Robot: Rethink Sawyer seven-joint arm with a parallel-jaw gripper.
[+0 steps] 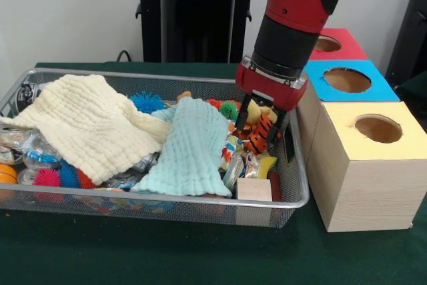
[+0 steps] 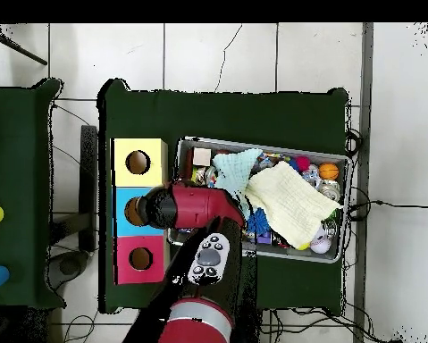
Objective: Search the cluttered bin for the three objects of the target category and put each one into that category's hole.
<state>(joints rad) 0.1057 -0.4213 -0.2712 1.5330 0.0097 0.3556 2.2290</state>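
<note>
Polka-dot fabric pieces were hidden from both views. Wire-mesh bin [image 1: 293, 199] sat on the desk [image 1: 133, 258] beside the yellow box's hole [image 1: 377, 128]; the end effector [image 1: 261, 125], fingers spread, hung over toys.

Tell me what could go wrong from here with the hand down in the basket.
The hand sits on an orange striped toy, not a dotted fabric piece, so it may lift the wrong thing. The cream cloth and mint cloth cover much of the basket, possibly hiding the fabrics.
</note>
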